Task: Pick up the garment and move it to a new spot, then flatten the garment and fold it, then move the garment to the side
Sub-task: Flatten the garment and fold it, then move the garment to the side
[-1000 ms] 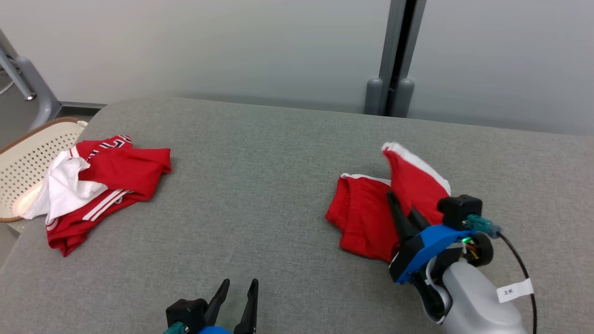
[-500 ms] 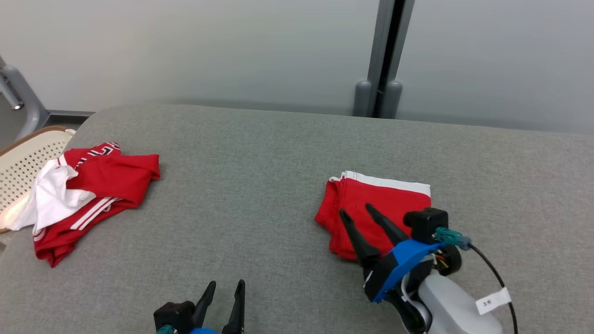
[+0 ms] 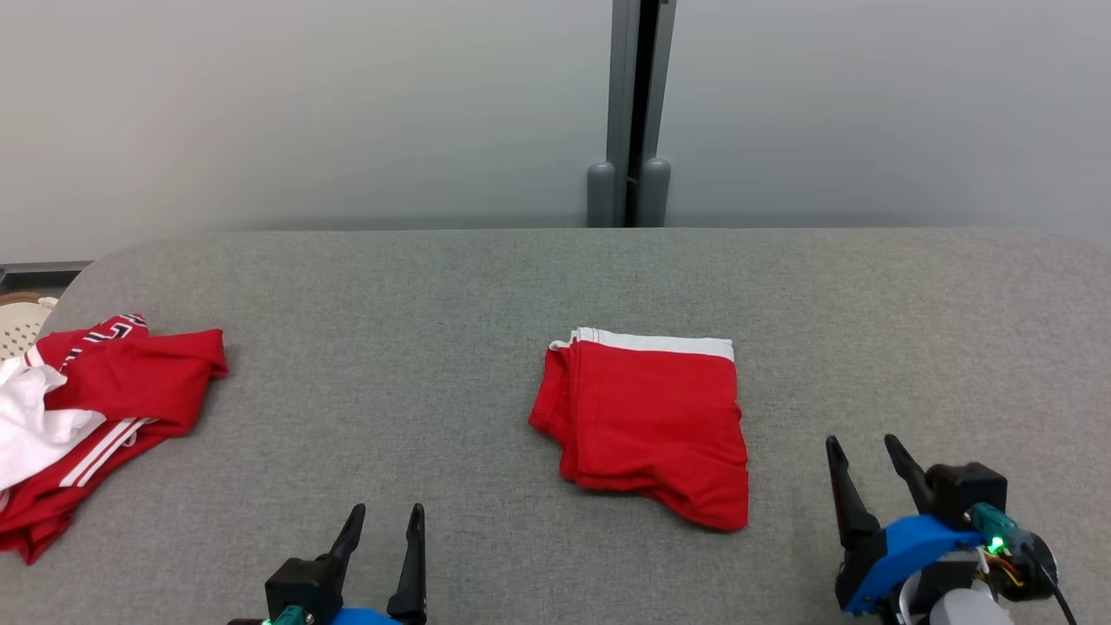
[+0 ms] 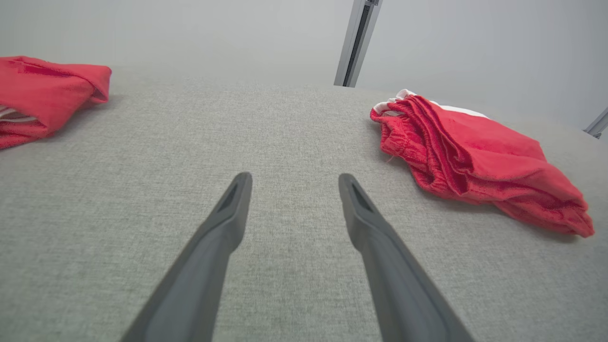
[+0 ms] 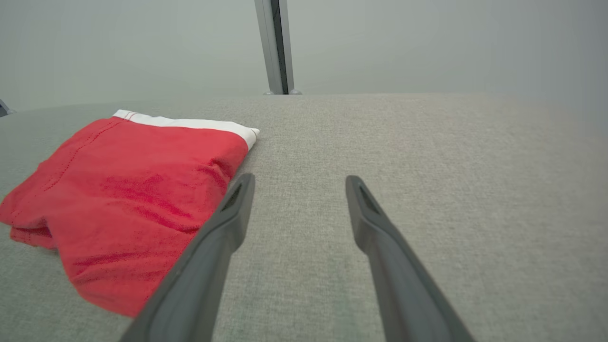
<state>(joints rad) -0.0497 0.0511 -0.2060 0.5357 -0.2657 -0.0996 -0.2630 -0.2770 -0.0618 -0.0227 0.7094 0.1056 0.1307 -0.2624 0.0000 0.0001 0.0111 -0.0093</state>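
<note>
The garment (image 3: 647,417), red shorts with white trim, lies folded into a rough square in the middle of the grey table (image 3: 451,286). It also appears at right in the left wrist view (image 4: 470,156) and at left in the right wrist view (image 5: 128,194). My right gripper (image 3: 864,447) stands open near the front right edge, to the right of the garment and apart from it, holding nothing. Low at the front left, my left gripper (image 3: 386,516) is open and empty, with bare cloth between its fingers (image 4: 228,213).
A loose heap of red and white clothes (image 3: 78,417) lies at the table's left edge, seen too in the left wrist view (image 4: 42,95). A perforated cream basket (image 3: 19,321) peeks in beyond it. A grey post (image 3: 629,113) stands against the wall behind.
The right gripper let go of the garment, which dropped flat into its fold, then drew back toward the front right. The head camera swung right, shifting the whole picture left.
</note>
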